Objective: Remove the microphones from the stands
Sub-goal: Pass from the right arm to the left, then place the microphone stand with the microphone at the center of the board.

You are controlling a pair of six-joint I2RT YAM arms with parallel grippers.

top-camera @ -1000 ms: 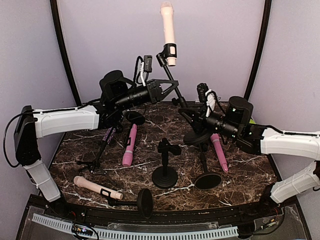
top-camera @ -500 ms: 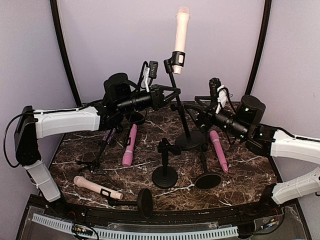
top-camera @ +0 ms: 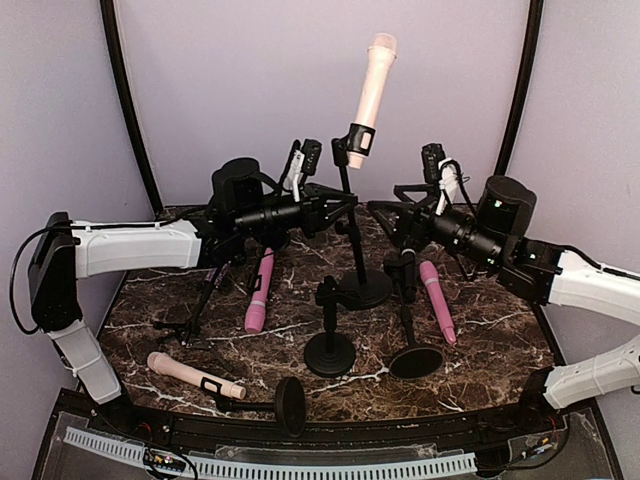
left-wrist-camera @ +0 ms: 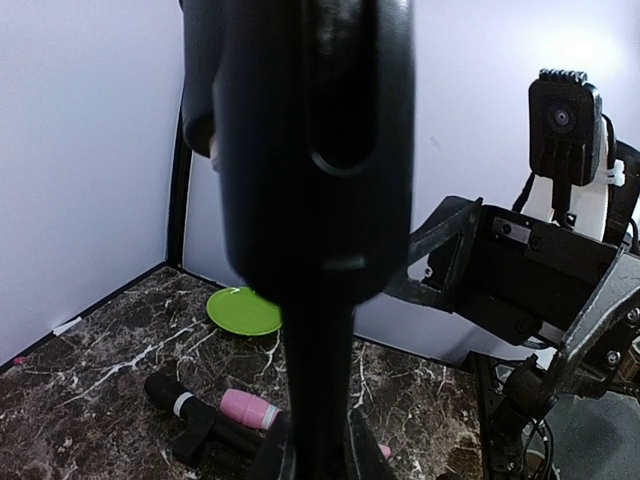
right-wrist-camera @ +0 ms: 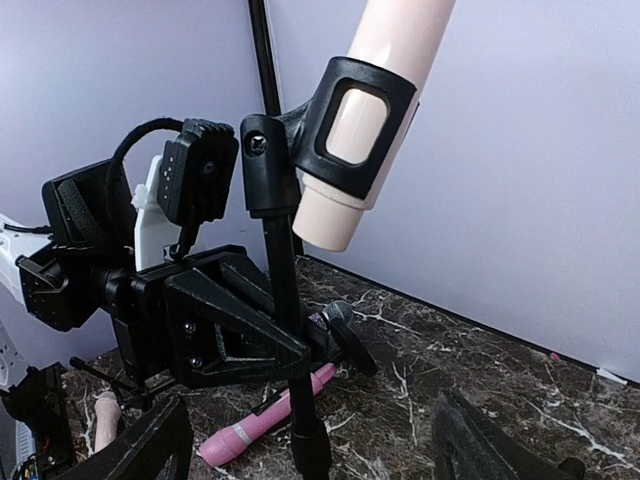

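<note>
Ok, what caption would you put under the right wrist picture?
Pale pink microphone clipped in a thin black stand, the left gripper pinching its pole, the right gripper open.

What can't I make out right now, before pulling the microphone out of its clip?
Right wrist: the microphone has its head cut off by the top edge.
Left wrist: the stand pole, blurred against the lens, fills the middle; almost none of the clipped microphone visible.
Top view: how the left gripper holds the pole, black on black.
</note>
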